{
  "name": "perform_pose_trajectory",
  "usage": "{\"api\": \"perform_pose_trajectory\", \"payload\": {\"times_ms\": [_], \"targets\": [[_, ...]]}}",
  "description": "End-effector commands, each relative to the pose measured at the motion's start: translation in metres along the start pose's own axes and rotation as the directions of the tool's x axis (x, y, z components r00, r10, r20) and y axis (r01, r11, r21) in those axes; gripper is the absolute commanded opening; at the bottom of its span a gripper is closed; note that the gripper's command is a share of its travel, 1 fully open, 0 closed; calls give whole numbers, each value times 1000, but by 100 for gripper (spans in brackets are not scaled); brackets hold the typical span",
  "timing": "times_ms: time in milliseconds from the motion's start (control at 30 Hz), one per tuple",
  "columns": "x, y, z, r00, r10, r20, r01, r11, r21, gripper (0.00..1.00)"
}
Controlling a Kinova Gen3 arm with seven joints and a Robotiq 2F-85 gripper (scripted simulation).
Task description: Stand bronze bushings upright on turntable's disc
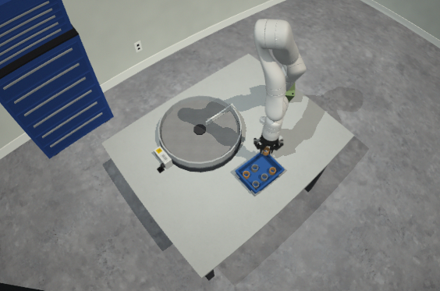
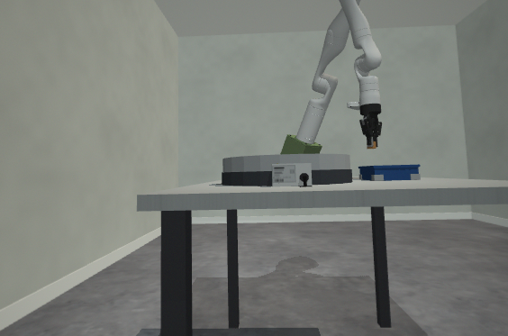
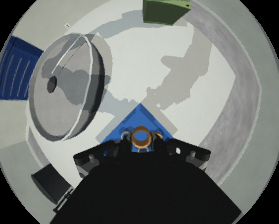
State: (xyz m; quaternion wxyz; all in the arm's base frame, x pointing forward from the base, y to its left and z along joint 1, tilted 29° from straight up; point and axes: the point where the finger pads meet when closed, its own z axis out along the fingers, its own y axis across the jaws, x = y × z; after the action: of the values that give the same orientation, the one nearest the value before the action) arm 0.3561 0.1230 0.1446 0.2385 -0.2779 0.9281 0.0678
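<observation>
My gripper [image 1: 266,150] [image 2: 372,145] [image 3: 141,137] is shut on a bronze bushing [image 1: 266,152] [image 2: 371,147] [image 3: 141,129] and holds it upright, well above the back corner of the blue crate [image 1: 244,184] [image 2: 392,173] [image 3: 140,111]. In the crate, two bronze bushings stand, one at the left [image 1: 246,177] and one at the right [image 1: 272,173]. Three steel bushings stand there too: one near the back [image 1: 254,171], one near the middle [image 1: 264,179] and one at the front [image 1: 256,186]. The turntable's disc [image 1: 187,147] [image 3: 65,112] carries no bushing. Its dark hub [image 1: 200,129] [image 3: 52,84] is at the centre.
The turntable has a raised rim [image 1: 239,143] [image 2: 288,162]. A thin light bar [image 1: 219,114] reaches from near the hub to the rim at the back right. A white control box [image 1: 162,157] [image 2: 291,174] sits by the turntable's front left. The arm's green base [image 1: 290,94] [image 2: 301,146] [image 3: 165,12] is at the back.
</observation>
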Motion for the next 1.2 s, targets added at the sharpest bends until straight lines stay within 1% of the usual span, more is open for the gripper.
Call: {"api": "perform_pose_trajectory", "payload": {"times_ms": [0,633,1000,1067,1167], "targets": [[1,-1,0,1000,1,0,-1,1000,1,0],[11,-14,0,1000,1,0,-1,1000,1,0],[24,-29,0,1000,1,0,-1,1000,1,0],[24,-29,0,1000,1,0,-1,1000,1,0],[30,-36,0,1000,1,0,-1,1000,1,0]]}}
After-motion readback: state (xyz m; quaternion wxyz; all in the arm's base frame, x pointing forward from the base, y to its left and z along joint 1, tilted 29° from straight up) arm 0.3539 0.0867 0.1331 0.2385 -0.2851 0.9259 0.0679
